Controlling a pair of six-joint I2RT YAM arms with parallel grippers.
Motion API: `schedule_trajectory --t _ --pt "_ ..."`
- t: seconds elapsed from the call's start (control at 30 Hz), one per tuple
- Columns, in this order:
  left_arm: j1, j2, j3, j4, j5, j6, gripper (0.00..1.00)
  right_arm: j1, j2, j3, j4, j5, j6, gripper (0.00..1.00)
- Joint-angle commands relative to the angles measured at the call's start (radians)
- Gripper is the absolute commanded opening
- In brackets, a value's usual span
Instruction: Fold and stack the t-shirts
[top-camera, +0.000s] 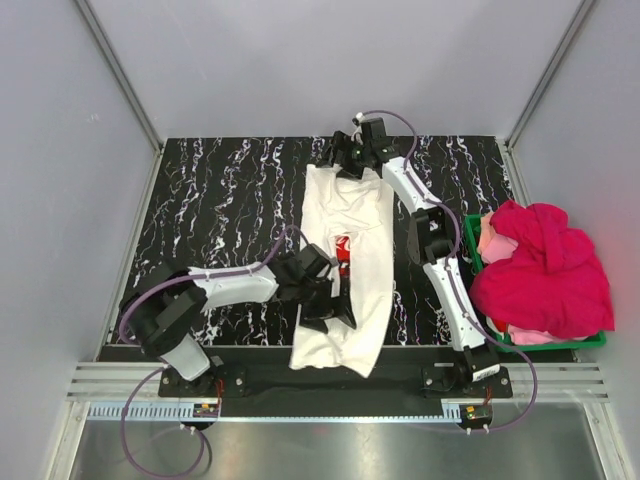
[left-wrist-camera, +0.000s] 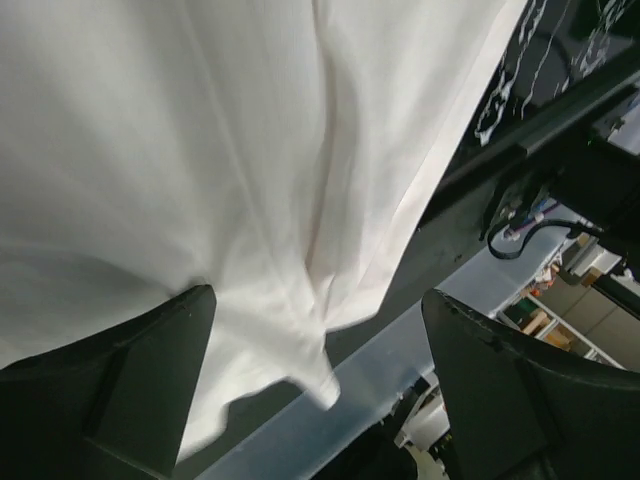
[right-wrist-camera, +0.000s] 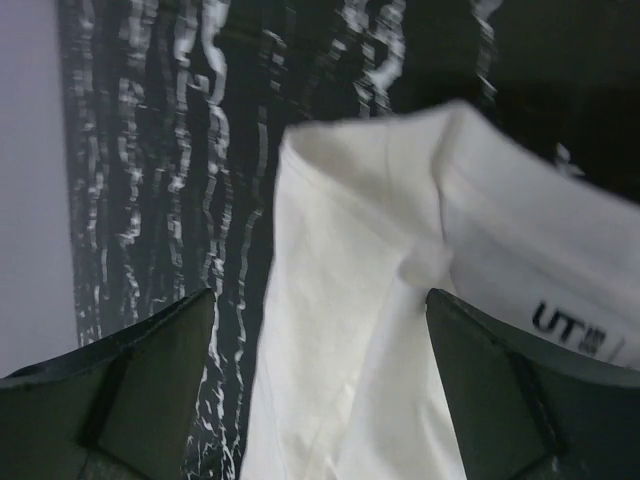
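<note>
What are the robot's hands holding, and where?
Nothing. The left fingers and the right fingers are both spread open over the white shirt.

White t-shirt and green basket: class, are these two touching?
Apart. The top external view shows the white t-shirt lying mid-table, with bare table and the right arm between it and the green basket.
</note>
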Motion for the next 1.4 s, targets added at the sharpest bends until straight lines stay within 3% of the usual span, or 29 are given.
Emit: schedule_trajectory --t 0.0,0.2,0.37,0.57,0.63,0.73,0.9,1.03,1.2,1.37 --pt "-0.065 -0.042 0.069 0.023 0.053 -0.17 0.92 0.02 0.003 0.108 0.294 -0.141 -0.004 0.95" --pt "-0.112 -0.16 0.359 -0.409 -0.15 -0.095 0.95 0.018 -0.213 -0.07 0.358 -0.101 -0.078 0.98" --pt "-0.067 -0.246 0.433 -0.607 -0.363 0.019 0.98 0.013 -0.399 -0.14 0.187 0.014 -0.131 0.98" --pt "0.121 -0.207 0.427 -0.488 -0.411 0.235 0.93 0.013 -0.635 -0.502 -0.105 0.31 -0.145 0.95" --pt "0.181 -0.122 0.481 -0.427 -0.382 0.296 0.92 0.012 -0.683 -0.591 -0.22 0.408 -0.156 0.93" --pt "0.24 0.043 0.609 -0.367 -0.315 0.353 0.89 0.013 -0.707 -0.705 -0.266 0.41 -0.185 0.86" --pt "0.284 0.358 0.861 -0.387 -0.262 0.381 0.87 0.013 -0.649 -0.76 -0.286 0.356 -0.214 0.7" --pt "0.312 0.539 1.017 -0.416 -0.25 0.379 0.86 0.013 -0.539 -0.673 -0.332 0.341 -0.233 0.61" --pt "0.349 0.724 1.163 -0.437 -0.211 0.37 0.86 0.013 -0.366 -0.527 -0.412 0.367 -0.237 0.59" --pt "0.404 0.907 1.338 -0.474 -0.155 0.367 0.86 0.007 -0.121 -0.222 -0.51 0.361 -0.224 0.6"
